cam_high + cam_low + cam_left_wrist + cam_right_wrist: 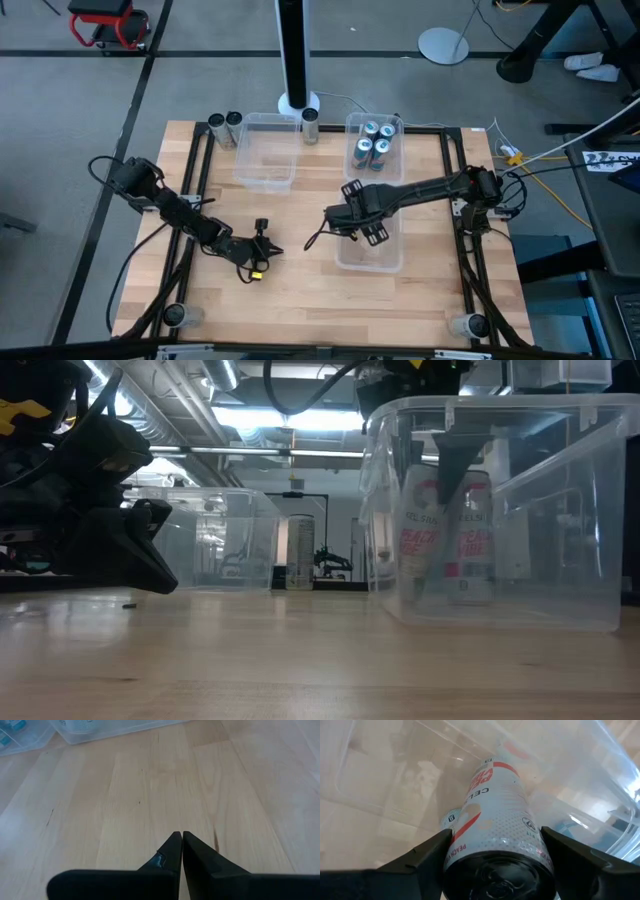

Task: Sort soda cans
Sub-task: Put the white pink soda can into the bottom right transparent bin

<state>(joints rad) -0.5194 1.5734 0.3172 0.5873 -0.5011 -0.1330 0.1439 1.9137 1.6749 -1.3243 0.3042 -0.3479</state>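
A white soda can (492,805) with pink lettering stands upright inside the clear bin (372,262) at the table's near right. My right gripper (496,835) reaches down into that bin, shut on the can. The low view shows one dark finger (450,470) in front of the can (420,540). My left gripper (180,839) is shut on nothing and hovers over bare wood (270,248) at the near left. Several blue-and-silver cans (375,145) stand in the far right bin. Two dark cans (225,128) and one silver can (310,125) stand on the far edge. My right gripper pinches the white can between its two fingers, one on each side of its upper wall (465,845), just below the top rim. The fingers come from above, pointing steeply down. The can is upright inside the bin; whether its base stands on the bin floor I cannot tell.
An empty clear bin (266,150) sits at the far middle-left. The black frame rails (200,170) run along the table's sides. Open wood (300,290) lies between the two arms and along the near edge.
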